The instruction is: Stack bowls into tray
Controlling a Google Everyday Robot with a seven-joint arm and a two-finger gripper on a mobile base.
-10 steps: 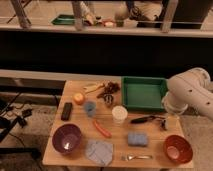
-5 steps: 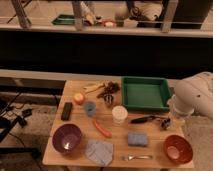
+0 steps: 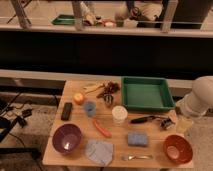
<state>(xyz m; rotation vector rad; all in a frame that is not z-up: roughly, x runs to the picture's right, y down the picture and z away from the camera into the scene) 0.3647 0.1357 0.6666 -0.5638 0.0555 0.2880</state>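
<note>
My gripper (image 3: 181,121) hangs at the right edge of the table (image 3: 75,122), just below the tray's near right corner and above the red bowl. My fingers are spread wide, and I see nothing between them. My white arm (image 3: 201,95) reaches in from the right, beside the tray.

The tray (image 3: 146,106) is green, wide and shallow, a rectangle with a raised rim. It sits at the far right of the table and nothing lies inside it.

The red bowl (image 3: 177,148) is round and glossy, orange-red, standing upright at the near right corner of the table. It is near my gripper but apart from it.

The purple bowl (image 3: 67,138) is much the same size, dark and shiny. It stands upright at the near left corner, well apart from the red one and from the tray. Both bowls look empty and neither is stacked.

Between the bowls lie a grey-blue cloth (image 3: 99,151), a blue sponge (image 3: 137,139) and a fork (image 3: 137,157). A red sausage (image 3: 102,128) lies just beyond the cloth. A white cup (image 3: 118,114) stands near the tray's near left corner, narrower than either bowl. A black brush (image 3: 144,119) lies between the cup and my gripper. Further left are a small blue cup (image 3: 89,108), an orange (image 3: 78,98) and a black remote (image 3: 66,110).
</note>
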